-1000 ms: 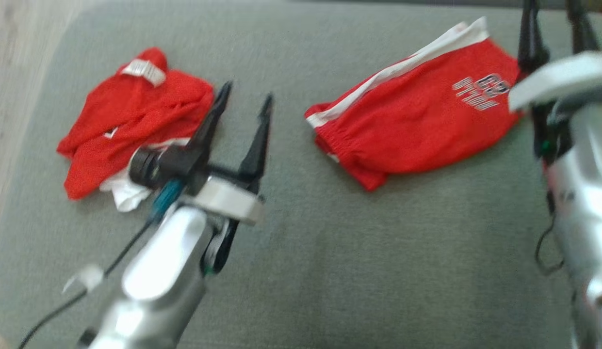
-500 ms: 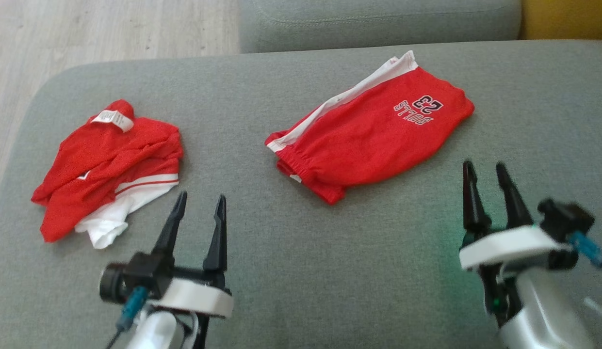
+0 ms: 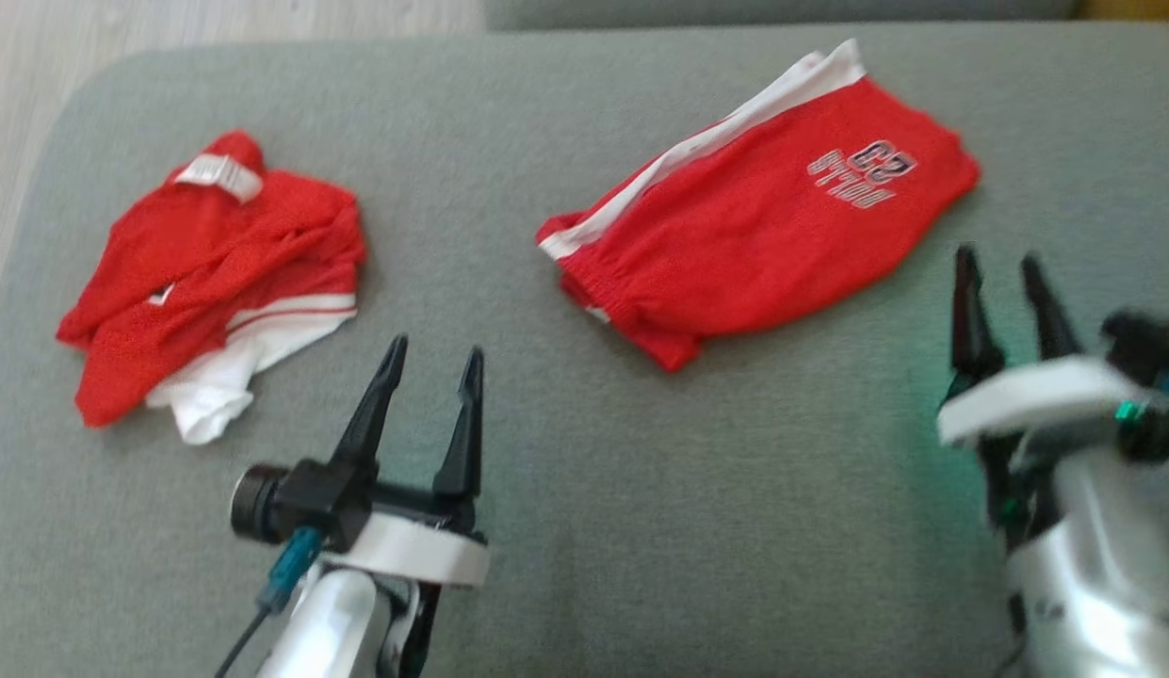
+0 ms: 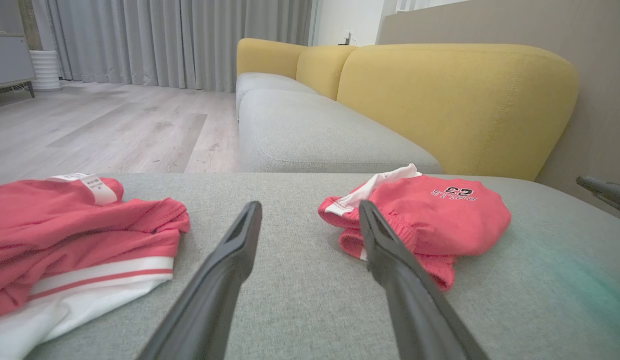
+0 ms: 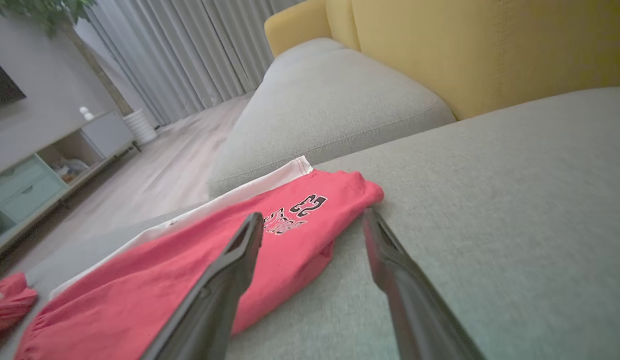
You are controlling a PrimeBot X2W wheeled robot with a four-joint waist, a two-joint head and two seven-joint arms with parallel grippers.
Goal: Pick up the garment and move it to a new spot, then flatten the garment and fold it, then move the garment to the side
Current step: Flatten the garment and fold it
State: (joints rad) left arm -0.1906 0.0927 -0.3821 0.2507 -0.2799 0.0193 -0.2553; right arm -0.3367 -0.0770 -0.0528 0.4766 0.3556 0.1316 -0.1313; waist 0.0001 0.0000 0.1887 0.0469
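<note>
Mostly bare grey cushion (image 3: 641, 518) stretched nearside of the red shorts (image 3: 763, 235), which lay by its far edge. Crumpled red garment (image 3: 207, 273) sat well left of shorts. Left gripper (image 3: 434, 348) and right gripper (image 3: 997, 256) hovered nearside of shorts, both spread apart, empty.

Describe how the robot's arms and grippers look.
The left gripper and right gripper match: two long black fingers tapering to points, a black block, a white collar, then a glossy silver forearm. A teal plug with a thin dark cable hangs by the left wrist; a small green light glows on the right.
</note>
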